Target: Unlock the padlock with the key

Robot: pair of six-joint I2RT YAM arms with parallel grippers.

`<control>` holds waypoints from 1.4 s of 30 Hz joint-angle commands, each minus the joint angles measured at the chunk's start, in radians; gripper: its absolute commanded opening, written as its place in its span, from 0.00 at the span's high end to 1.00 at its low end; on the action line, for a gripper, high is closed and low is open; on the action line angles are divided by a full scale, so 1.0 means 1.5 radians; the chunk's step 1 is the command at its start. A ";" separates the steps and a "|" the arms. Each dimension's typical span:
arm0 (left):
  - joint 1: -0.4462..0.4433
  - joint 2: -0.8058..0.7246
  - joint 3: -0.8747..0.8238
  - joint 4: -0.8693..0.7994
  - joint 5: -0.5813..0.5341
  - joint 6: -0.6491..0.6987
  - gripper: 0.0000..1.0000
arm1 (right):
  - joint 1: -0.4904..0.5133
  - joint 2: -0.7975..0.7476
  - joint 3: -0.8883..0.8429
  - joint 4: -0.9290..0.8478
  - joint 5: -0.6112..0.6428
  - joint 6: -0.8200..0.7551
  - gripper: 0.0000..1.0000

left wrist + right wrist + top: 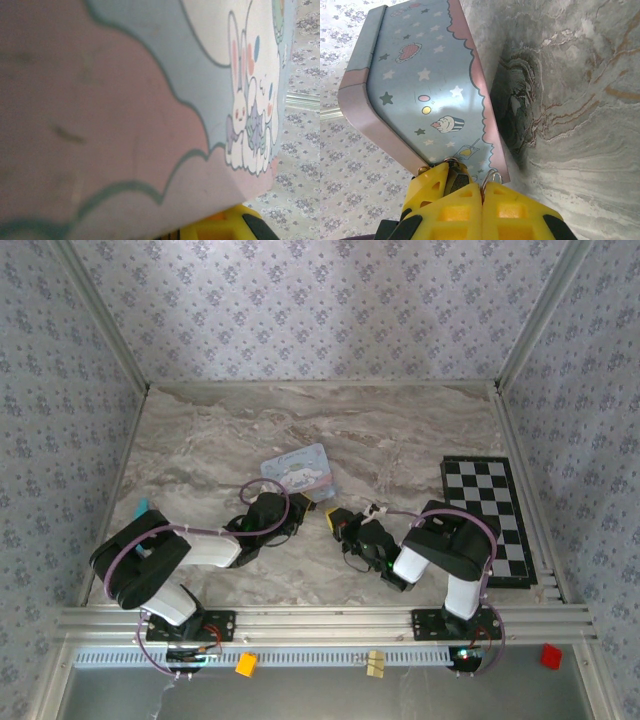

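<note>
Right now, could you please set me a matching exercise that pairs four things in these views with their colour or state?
Things:
1. tin
2. chessboard
3. right gripper
4. small block at the front right

Descriptions:
A. red
B. black and white squares
C. light blue with cartoon pictures
D. yellow fingers, closed together

Pairs: 1-C; 2-B; 3-D; 4-A
</note>
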 commanded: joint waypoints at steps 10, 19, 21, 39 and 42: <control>-0.004 -0.020 -0.004 0.046 -0.018 0.011 0.97 | 0.002 -0.013 -0.003 0.003 0.016 -0.001 1.00; -0.005 -0.021 -0.010 0.049 -0.029 0.009 0.97 | 0.005 -0.017 -0.009 0.002 0.018 -0.001 1.00; -0.006 -0.025 -0.010 0.048 -0.031 0.009 0.97 | 0.006 -0.018 -0.007 0.002 0.017 -0.003 1.00; -0.024 -0.023 -0.010 0.040 -0.044 0.009 0.97 | -0.002 -0.021 0.002 0.003 0.012 -0.006 1.00; -0.026 -0.017 -0.009 0.048 -0.042 0.006 0.97 | -0.003 -0.018 0.002 0.002 0.010 -0.003 1.00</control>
